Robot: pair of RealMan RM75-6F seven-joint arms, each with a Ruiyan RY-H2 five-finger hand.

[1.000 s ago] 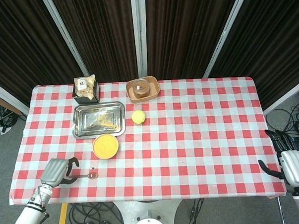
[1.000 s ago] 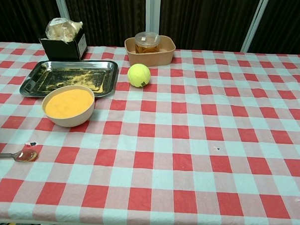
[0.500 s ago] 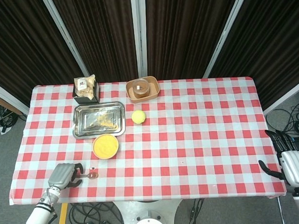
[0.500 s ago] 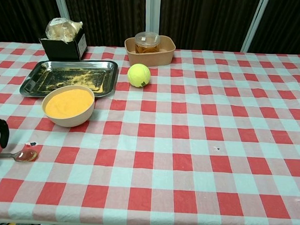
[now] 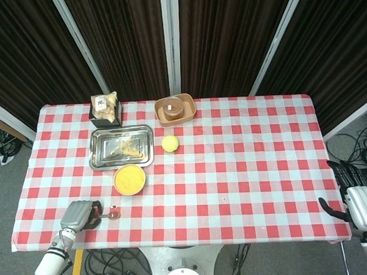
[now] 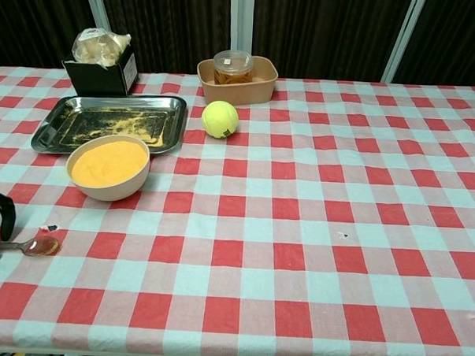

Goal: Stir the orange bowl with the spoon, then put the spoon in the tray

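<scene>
The spoon (image 5: 109, 214) lies flat near the worktop's (image 5: 246, 171) front left corner, its head toward the middle and its handle pointing out to the left edge, which suits a grasp from that side. The left hand (image 5: 80, 215) sits right at the handle end with its fingers curled down around it. The chest view shows only dark fingertips over the handle, so I cannot tell whether the hold has closed or the fingers merely rest there. The spoon's head seems to be on the cloth, so it looks not yet lifted.

The bowl (image 5: 129, 179) stands just behind the spoon, toward the back, full of orange powder, close enough for a short carry once the spoon is up. The tray (image 5: 121, 147) lies directly behind the bowl, touching or nearly so, and has yellow residue on its floor. That line-up keeps the whole task on the left side.

The right hand (image 5: 360, 204) hangs off the front right corner, clear of the worktop, fingers loosely apart and holding nothing. It appears parked, as the job needs only the left arm.
</scene>
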